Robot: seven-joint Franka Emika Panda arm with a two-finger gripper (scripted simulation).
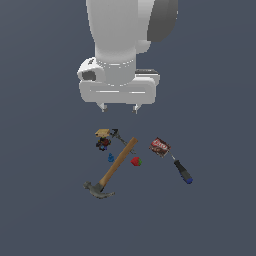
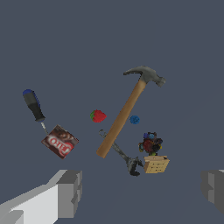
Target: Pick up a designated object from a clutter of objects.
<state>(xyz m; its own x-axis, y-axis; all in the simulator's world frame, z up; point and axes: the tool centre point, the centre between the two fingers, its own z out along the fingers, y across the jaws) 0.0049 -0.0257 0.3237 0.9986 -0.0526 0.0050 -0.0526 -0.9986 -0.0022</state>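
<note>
One screwdriver (image 1: 183,172), one hammer (image 1: 112,170), one strawberry (image 1: 136,161), one red-brown box (image 1: 160,147), one small blue piece (image 1: 110,158), one tan block (image 1: 103,133), one dark lumpy toy (image 1: 103,144).

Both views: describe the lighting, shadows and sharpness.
Exterior view: flat, even light, no cast shadows under the hammer or screwdriver; small items look coarse and pixelated. Wrist view: equally shadowless, no glare; the red-brown box label is blurred, and the grey fingers are cut off at the frame edge.

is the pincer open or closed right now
Open. In the wrist view the pincer has its two fingers far apart with nothing between them, and it hangs above the hammer, touching nothing.
</note>
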